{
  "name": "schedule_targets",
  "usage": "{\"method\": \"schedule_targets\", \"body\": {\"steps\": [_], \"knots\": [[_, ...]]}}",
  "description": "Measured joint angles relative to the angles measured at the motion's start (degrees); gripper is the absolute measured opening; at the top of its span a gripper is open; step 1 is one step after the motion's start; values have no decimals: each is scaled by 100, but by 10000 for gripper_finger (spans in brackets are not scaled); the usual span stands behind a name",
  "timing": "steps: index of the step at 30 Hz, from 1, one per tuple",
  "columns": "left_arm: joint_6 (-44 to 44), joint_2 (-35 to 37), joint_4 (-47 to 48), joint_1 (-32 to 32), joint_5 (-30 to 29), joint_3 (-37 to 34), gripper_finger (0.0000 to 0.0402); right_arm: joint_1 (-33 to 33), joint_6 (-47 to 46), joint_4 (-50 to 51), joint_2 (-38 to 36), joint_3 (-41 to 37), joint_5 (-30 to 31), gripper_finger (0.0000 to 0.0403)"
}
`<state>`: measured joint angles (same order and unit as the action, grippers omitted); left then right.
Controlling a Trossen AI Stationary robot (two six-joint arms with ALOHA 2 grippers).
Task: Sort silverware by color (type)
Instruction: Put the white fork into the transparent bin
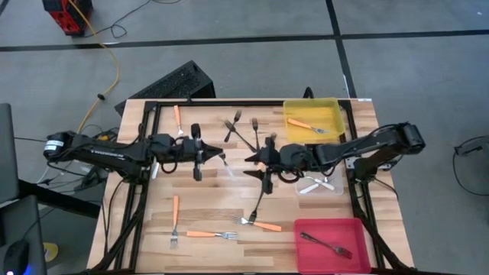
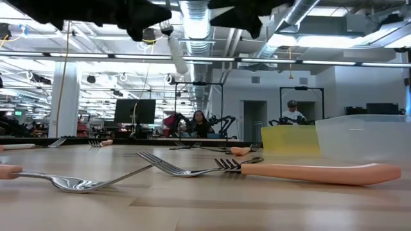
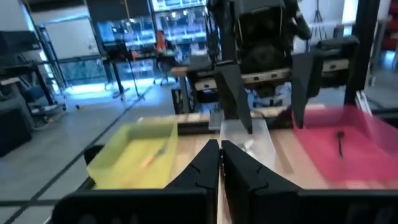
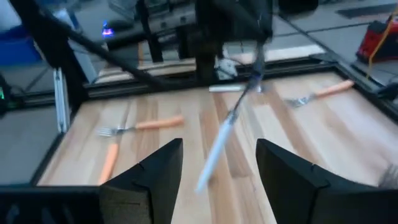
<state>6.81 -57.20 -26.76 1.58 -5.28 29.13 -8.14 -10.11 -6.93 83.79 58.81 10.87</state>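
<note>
Left claw (image 1: 214,159) pinched on pale fork (image 1: 228,164), held out mid-worktop (image 1: 306,214) for handover; right claw (image 1: 256,166) gaping wide, facing it, empty

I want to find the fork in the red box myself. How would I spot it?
Look at the wooden table from above and find the red bin at its right front corner. One dark fork lies slanted inside it, alone. Most forks on the wood nearby have orange handles; this one is dark all over.
</note>
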Motion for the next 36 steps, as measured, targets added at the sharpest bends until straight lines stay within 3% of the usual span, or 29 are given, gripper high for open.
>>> {"method": "schedule_targets", "body": {"steps": [6, 12, 22, 36], "knots": [[360, -235, 132, -395, -484, 326, 0, 0, 255, -362, 312, -1, 93, 236], [486, -355, 141, -662, -904, 298, 0, 65, 263, -1033, 591, 23, 103, 270], [600, -391, -117, -833, -1044, 303, 0, 149, 248, -1669, 1011, 68, 98, 292], [576, -391, -168, -837, -1042, 303, 0, 314, 311, -1552, 1578, 720, -81, 292]]}}
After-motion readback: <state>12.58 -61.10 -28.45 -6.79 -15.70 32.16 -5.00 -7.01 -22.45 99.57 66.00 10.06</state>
